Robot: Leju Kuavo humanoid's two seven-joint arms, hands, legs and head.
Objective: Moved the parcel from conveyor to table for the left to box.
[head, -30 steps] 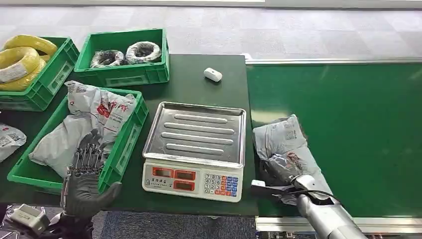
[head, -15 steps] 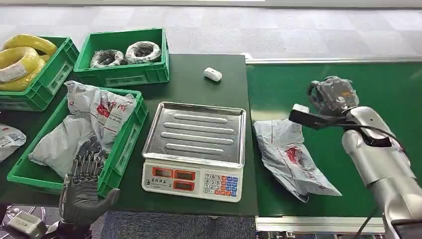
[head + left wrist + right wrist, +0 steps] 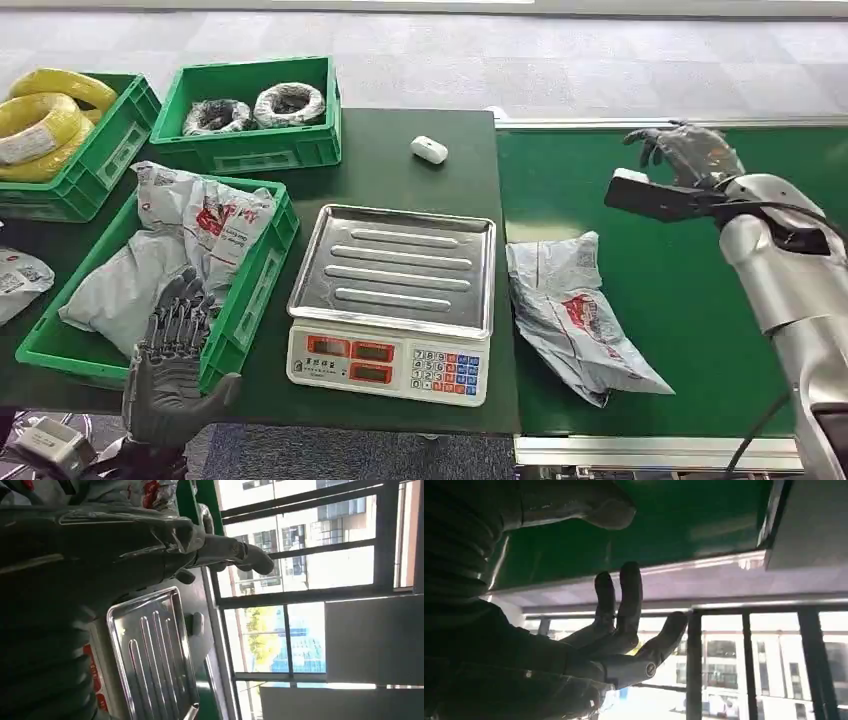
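The grey parcel with red print lies flat on the green conveyor belt, at its left edge beside the scale. My right hand hovers high over the far part of the belt, well away from the parcel, fingers apart and empty; in the right wrist view the right hand holds nothing. My left hand stands at the table's front edge, fingers spread upward, empty, just before the near green crate. In the left wrist view the left hand is held to the left of the scale's tray.
A weighing scale with a steel tray sits mid-table. The near crate holds several grey parcels. Crates at the back hold black coils and yellow coils. A small white device lies behind the scale.
My right hand left the parcel, rose and swung away to the far right of the belt. The parcel now lies spread flat. My left hand barely moved.
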